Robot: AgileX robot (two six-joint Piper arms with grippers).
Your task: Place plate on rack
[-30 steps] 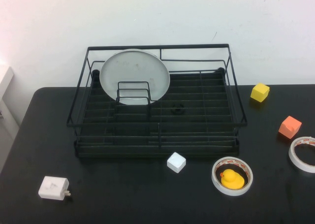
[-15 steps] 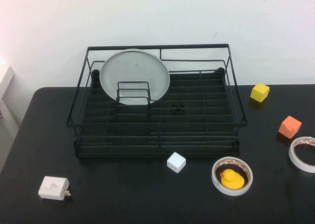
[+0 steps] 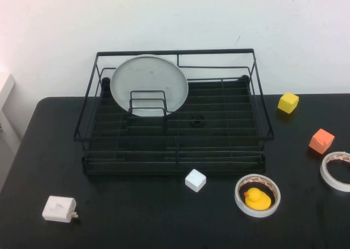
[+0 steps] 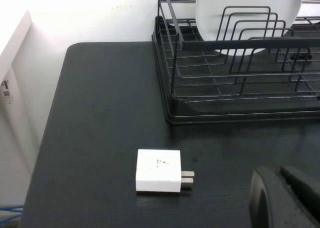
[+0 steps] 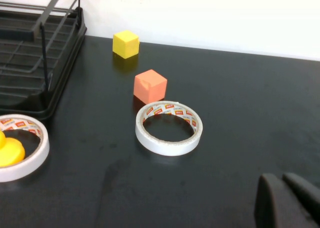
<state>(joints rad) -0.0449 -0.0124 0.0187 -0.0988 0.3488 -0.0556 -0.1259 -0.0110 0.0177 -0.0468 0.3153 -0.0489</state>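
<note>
The pale grey-white plate (image 3: 149, 84) stands upright on edge at the back left of the black wire rack (image 3: 175, 150), leaning behind the small upright dividers (image 3: 148, 102). The left wrist view shows the same plate (image 4: 248, 12) behind the dividers. Neither arm appears in the high view. My left gripper (image 4: 280, 194) is shut and holds nothing, high over the table near the white plug, well short of the rack (image 4: 225, 115). My right gripper (image 5: 282, 198) is shut and empty over the table's right side, away from the rack.
A white charger plug (image 3: 59, 209) lies front left. A white cube (image 3: 196, 180) sits before the rack. A tape roll (image 3: 257, 195) rings a yellow duck (image 3: 257, 198). Another tape roll (image 3: 336, 171), an orange cube (image 3: 321, 140) and a yellow cube (image 3: 288, 102) lie right.
</note>
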